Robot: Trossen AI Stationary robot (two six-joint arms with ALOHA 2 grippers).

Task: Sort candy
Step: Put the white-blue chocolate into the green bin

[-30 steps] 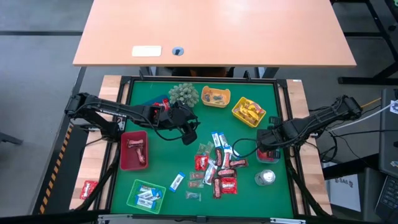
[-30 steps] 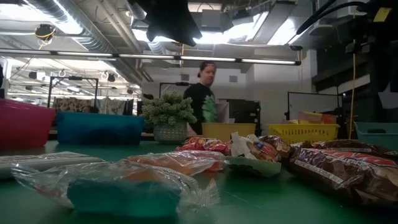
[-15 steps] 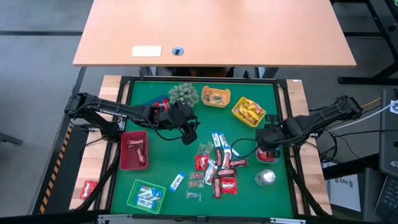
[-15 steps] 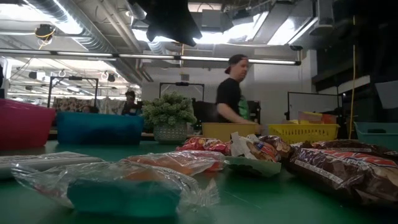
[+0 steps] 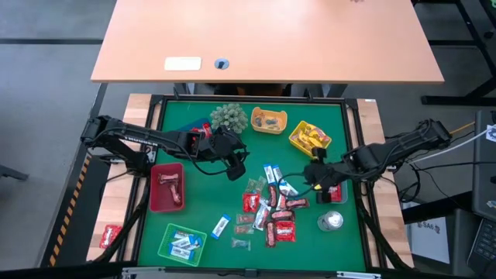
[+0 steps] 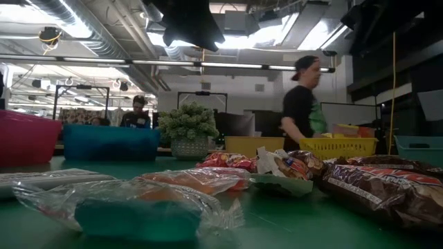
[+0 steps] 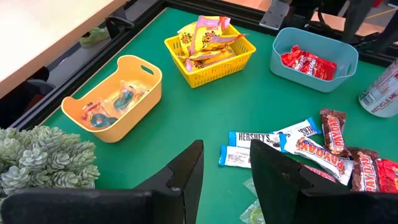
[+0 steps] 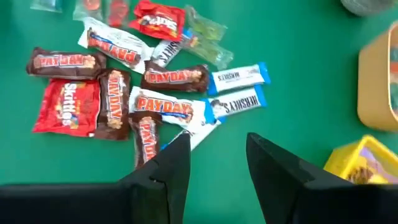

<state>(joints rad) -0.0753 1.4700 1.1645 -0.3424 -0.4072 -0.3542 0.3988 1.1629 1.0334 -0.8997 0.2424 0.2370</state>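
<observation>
On the green mat (image 5: 201, 209), the candy (image 5: 271, 209) lies in a loose pile right of centre, with more sweets already in the red tray (image 5: 167, 187), green tray (image 5: 182, 243), orange basket (image 7: 112, 99) and yellow basket (image 5: 310, 138). Just beside the pile's right edge hovers the right gripper (image 5: 316, 175), its fingers (image 8: 163, 174) parted and holding nothing. Near the spiky plant (image 5: 229, 118), the left gripper (image 5: 235, 169) hangs above bare mat, fingers (image 7: 186, 174) likewise apart and empty
</observation>
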